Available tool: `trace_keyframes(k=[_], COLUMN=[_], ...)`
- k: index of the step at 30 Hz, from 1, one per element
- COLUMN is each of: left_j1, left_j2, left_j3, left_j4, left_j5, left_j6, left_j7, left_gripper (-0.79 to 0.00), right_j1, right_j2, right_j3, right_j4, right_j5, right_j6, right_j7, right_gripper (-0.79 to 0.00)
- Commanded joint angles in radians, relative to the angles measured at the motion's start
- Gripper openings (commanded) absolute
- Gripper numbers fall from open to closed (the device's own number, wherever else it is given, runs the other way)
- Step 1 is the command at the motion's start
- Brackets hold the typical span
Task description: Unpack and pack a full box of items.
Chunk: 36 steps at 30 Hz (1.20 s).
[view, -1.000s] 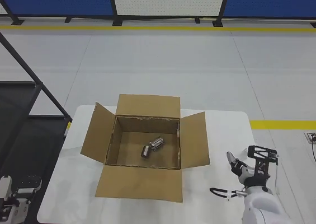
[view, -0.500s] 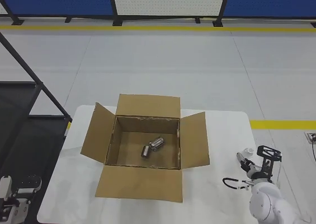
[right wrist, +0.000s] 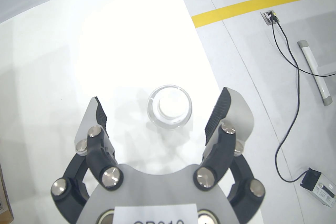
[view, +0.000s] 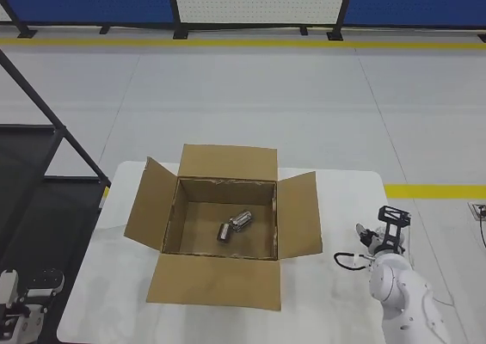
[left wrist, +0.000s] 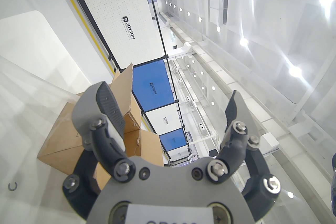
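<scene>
Open cardboard box (view: 214, 282) at the centre of the top view, all four flaps folded outward, standing on the white table (view: 346, 292). Inside, on the box floor toward its right half, two small metallic cylinders (view: 232, 225) lie on their sides, close together. Outside the box, near the table's right edge in the lower right of the top view, a clear bottle (right wrist: 169, 107) with a white cap stands upright, seen cap-on from above. The right gripper (right wrist: 160, 107) hangs over this bottle with its jaws spread wide; the ribbed pads (right wrist: 214, 114) flank the bottle on either side and are apart from it. The left gripper (left wrist: 170, 97) is tilted upward toward the ceiling lights, its jaws likewise spread and holding nothing, with a corner of the box behind one finger. Beyond the table: grey floor with a yellow line (view: 449, 191) and a floor socket (right wrist: 270, 16) with a black cable.
</scene>
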Motion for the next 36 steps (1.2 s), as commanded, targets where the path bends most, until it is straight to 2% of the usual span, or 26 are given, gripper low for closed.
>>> trace_keyframes(k=[1, 2, 3, 9, 13, 20, 21, 23, 29, 32, 36], left_j1=[0.0, 0.0, 0.0, 0.0, 0.0, 0.0, 0.0, 0.0, 0.0, 0.0, 0.0], left_j2=[0.0, 0.0, 0.0, 0.0, 0.0, 0.0, 0.0, 0.0, 0.0, 0.0, 0.0], left_j3=[0.0, 0.0, 0.0, 0.0, 0.0, 0.0, 0.0, 0.0, 0.0, 0.0, 0.0], left_j4=[0.0, 0.0, 0.0, 0.0, 0.0, 0.0, 0.0, 0.0, 0.0, 0.0, 0.0], left_j5=[0.0, 0.0, 0.0, 0.0, 0.0, 0.0, 0.0, 0.0, 0.0, 0.0, 0.0], left_j6=[0.0, 0.0, 0.0, 0.0, 0.0, 0.0, 0.0, 0.0, 0.0, 0.0, 0.0], left_j7=[0.0, 0.0, 0.0, 0.0, 0.0, 0.0, 0.0, 0.0, 0.0, 0.0, 0.0], left_gripper=[0.0, 0.0, 0.0, 0.0, 0.0, 0.0, 0.0, 0.0, 0.0, 0.0, 0.0], right_j1=[-0.001, -0.002, -0.004, -0.041, -0.053, -0.084, -0.09, -0.091, -0.033, 0.017, 0.122], right_j2=[0.001, 0.001, 0.002, 0.004, 0.007, 0.006, 0.006, 0.009, 0.009, 0.003, -0.01], right_j3=[0.001, 0.002, 0.003, 0.018, 0.023, -0.015, -0.028, -0.066, -0.197, -0.294, -0.428], right_j4=[0.004, 0.004, 0.003, -0.041, -0.1, -0.325, -0.367, -0.449, -0.616, -0.639, -0.567], right_j5=[0.004, 0.007, 0.008, 0.056, 0.073, 0.054, 0.036, 0.016, -0.115, -0.148, -0.137], right_j6=[-0.003, -0.004, -0.005, -0.036, -0.053, -0.034, -0.033, -0.109, -0.177, -0.225, -0.3], right_j7=[-0.002, 0.0, 0.001, -0.022, 0.022, 0.058, 0.066, 0.094, 0.197, 0.245, 0.305], right_gripper=[-0.69, -0.754, -0.785, -0.785, -0.785, -0.785, -0.785, -0.785, -0.785, -0.785, -0.785])
